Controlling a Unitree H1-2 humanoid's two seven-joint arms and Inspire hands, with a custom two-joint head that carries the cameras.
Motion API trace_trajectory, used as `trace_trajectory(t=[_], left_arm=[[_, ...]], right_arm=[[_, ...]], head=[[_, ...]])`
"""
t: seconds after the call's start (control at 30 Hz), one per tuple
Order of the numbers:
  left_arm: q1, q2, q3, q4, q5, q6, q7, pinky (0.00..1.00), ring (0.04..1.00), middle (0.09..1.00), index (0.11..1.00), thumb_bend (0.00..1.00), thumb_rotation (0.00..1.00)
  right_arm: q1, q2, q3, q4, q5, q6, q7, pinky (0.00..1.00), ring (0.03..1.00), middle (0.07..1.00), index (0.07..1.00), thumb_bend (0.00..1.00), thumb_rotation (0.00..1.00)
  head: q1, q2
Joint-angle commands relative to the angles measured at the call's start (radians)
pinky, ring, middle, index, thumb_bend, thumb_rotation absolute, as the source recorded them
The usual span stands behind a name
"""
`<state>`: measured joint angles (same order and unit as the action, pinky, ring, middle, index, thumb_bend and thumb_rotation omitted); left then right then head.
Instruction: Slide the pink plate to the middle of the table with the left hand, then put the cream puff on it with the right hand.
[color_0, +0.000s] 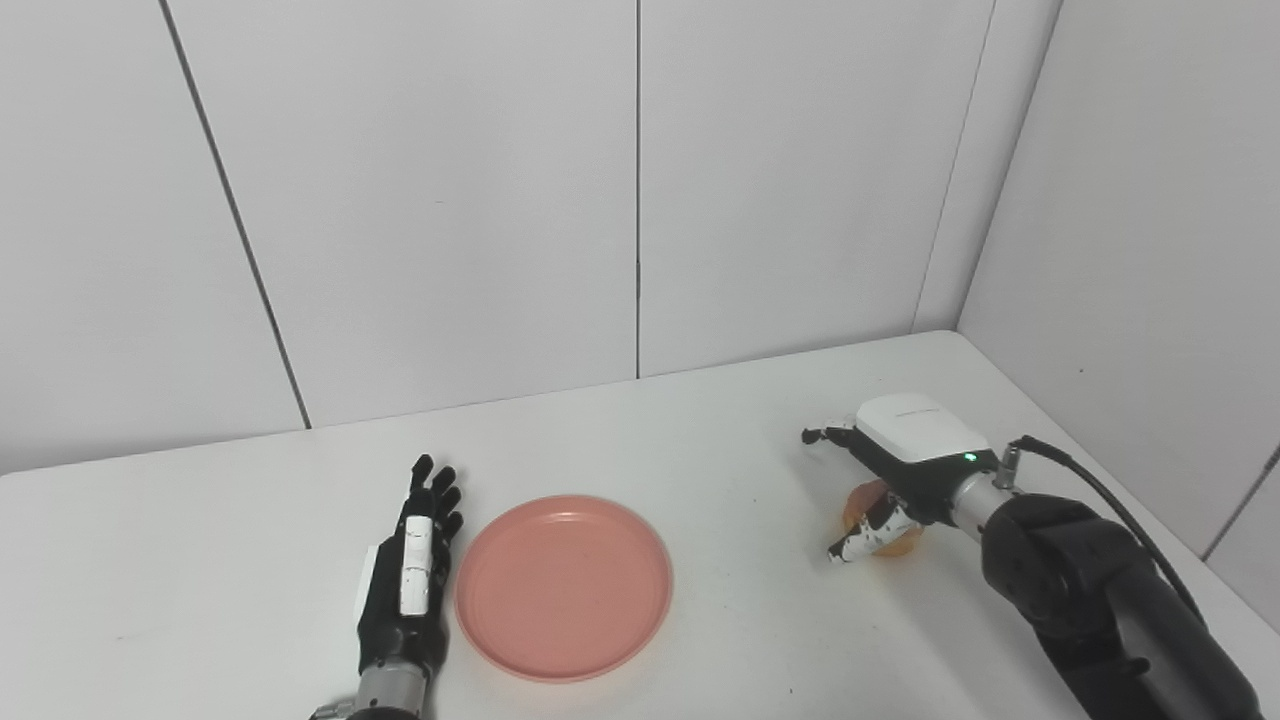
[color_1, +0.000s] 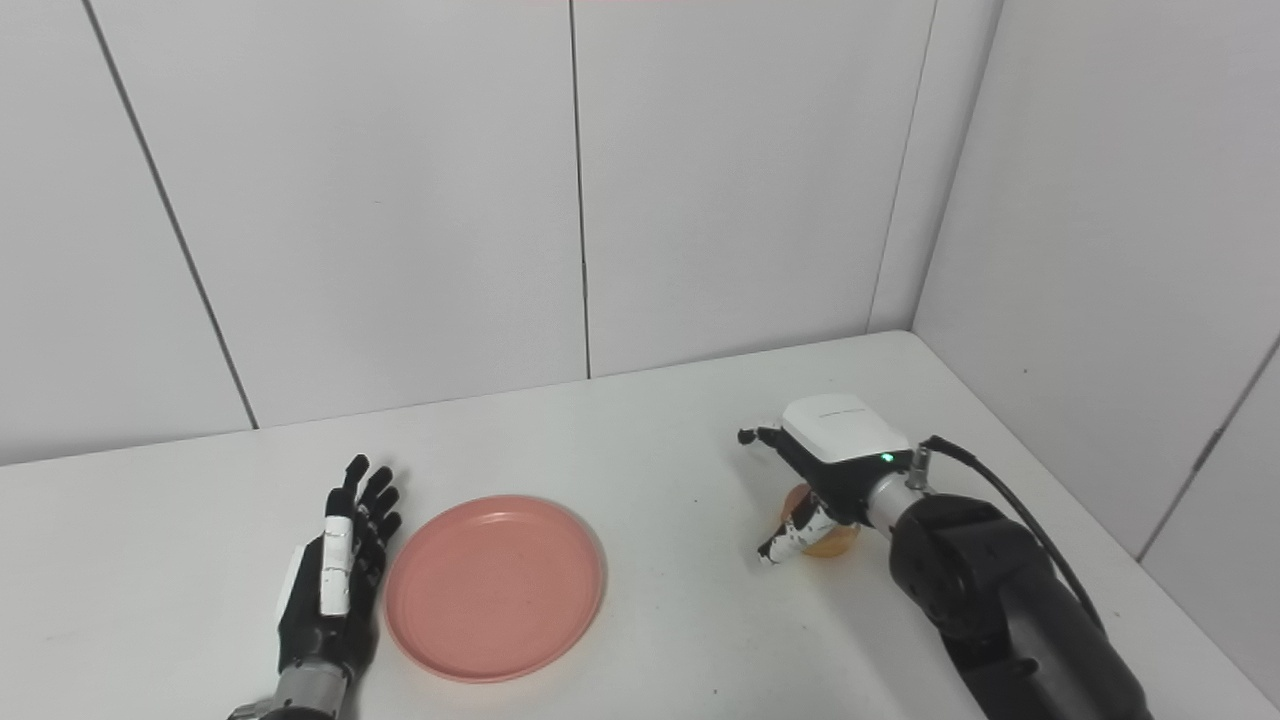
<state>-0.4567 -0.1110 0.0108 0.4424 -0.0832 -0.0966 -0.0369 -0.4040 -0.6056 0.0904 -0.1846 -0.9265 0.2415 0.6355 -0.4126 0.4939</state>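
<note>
A plain white table (color_0: 700, 420) fills the lower half of both views, boxed in by pale grey wall panels (color_0: 440, 200) with dark vertical seams at twelve o'clock and a second panelled wall closing the corner at three o'clock. The pink plate (color_0: 563, 585) lies flat at about six o'clock, a round dish with no long axis, its raised rim up and nothing on it. Just beside its nine o'clock edge rests the left hand (color_0: 408, 570), edge-on, fingers straight and slightly spread toward twelve o'clock, holding nothing; whether it touches the rim cannot be told. At about four o'clock the right hand (color_0: 895, 470) sits over the cream puff (color_0: 875, 525), which rests on the table well apart from the plate. Only a golden-orange sliver of it shows below the palm, so its shape and heading stay unclear. The thumb (color_0: 860, 538) curls beside it, but whether the hand actually grips it cannot be told.
</note>
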Motion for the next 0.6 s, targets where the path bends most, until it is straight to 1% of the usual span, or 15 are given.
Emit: trace_trajectory(t=[0.0, 0.1, 0.23, 0.3, 0.37, 0.43, 0.57], left_arm=[[0.035, 0.001, 0.000, 0.015, 0.005, 0.069, 0.014, 0.97, 0.970, 0.965, 1.000, 0.84, 0.92], [0.037, 0.001, 0.000, 0.014, 0.006, 0.071, 0.014, 0.98, 0.971, 0.959, 1.000, 0.85, 0.92], [0.035, 0.003, -0.002, 0.016, 0.008, 0.067, 0.013, 0.98, 0.973, 0.956, 1.000, 0.85, 0.92], [0.031, 0.005, -0.001, 0.017, 0.007, 0.068, 0.012, 0.98, 0.975, 0.961, 1.000, 0.85, 0.92], [0.028, 0.007, 0.001, 0.019, 0.007, 0.071, 0.012, 0.98, 0.974, 0.961, 1.000, 0.85, 0.91], [0.027, 0.009, 0.001, 0.020, 0.008, 0.073, 0.013, 0.98, 0.968, 0.956, 1.000, 0.86, 0.91], [0.029, 0.013, -0.002, 0.021, 0.008, 0.073, 0.006, 0.99, 0.973, 0.956, 1.000, 0.85, 0.91]], right_arm=[[-0.054, -0.040, -0.002, -0.006, -0.011, 0.023, 0.003, 0.74, 0.857, 0.836, 0.807, 1.00, 0.26], [-0.067, -0.049, 0.012, 0.015, -0.025, 0.023, 0.010, 0.74, 0.848, 0.832, 0.799, 1.00, 0.25], [-0.076, -0.058, 0.024, 0.032, -0.042, 0.027, 0.010, 0.70, 0.840, 0.832, 0.797, 1.00, 0.23], [-0.080, -0.063, 0.027, 0.046, -0.050, 0.025, 0.008, 0.67, 0.828, 0.841, 0.802, 1.00, 0.24], [-0.085, -0.066, 0.031, 0.059, -0.055, 0.023, 0.005, 0.66, 0.825, 0.848, 0.803, 1.00, 0.25], [-0.094, -0.072, 0.037, 0.081, -0.058, 0.011, -0.003, 0.65, 0.796, 0.837, 0.798, 1.00, 0.26], [-0.109, -0.081, 0.048, 0.115, -0.060, 0.002, -0.019, 0.63, 0.777, 0.824, 0.793, 1.00, 0.26]], head=[[0.000, 0.001], [0.002, 0.002], [0.006, 0.004], [0.005, 0.005], [0.003, 0.004], [0.003, 0.004], [0.008, 0.006]])
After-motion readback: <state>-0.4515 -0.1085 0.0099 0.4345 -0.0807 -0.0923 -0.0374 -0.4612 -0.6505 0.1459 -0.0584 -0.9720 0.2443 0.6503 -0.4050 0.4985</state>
